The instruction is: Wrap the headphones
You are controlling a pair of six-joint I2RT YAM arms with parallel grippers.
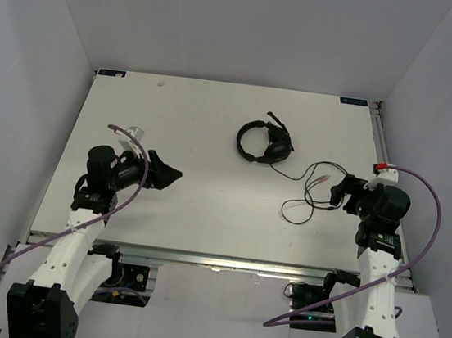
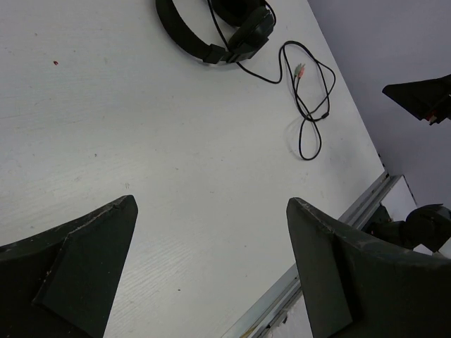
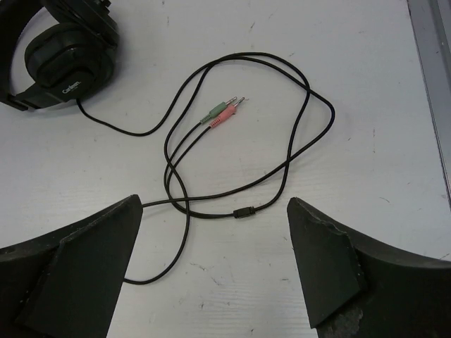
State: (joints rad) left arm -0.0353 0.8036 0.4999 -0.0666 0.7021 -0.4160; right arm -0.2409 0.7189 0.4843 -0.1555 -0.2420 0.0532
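Headphones (image 1: 276, 148), black, over-ear, one unit: lying flat on the white table (image 1: 208, 109), right of centre and toward the far edge, headband curving round to the left, a padded cup showing on the right side; neither arm touches it. Cord (image 3: 243, 211), thin, black: leaves the cup, runs toward the right arm and lies in loose loops that cross one another, a small inline collar on the nearest strand; unwrapped throughout. Plugs (image 3: 224, 113), one green, one pink: side by side inside the loops, tips pointing away from the cup. Right gripper (image 3: 211, 225): poised above the near part of the loops, jaws wide apart, nothing between them. Left gripper (image 2: 211, 218): well apart from the headset, over bare table on the left, aimed toward it, jaws likewise apart and empty. Status, by judgement: wrapping not begun; step in hand is a first hold on the cord. Handling note: the cord is thin and lies flat on the board, so the fingers should come down astride a single strand, preferably where no second strand crosses, and close right at the surface. Taking it near the plugs would leave a free end to wind, with the left gripper steadying the headband so that the light headset does not drag as the cord goes taut.
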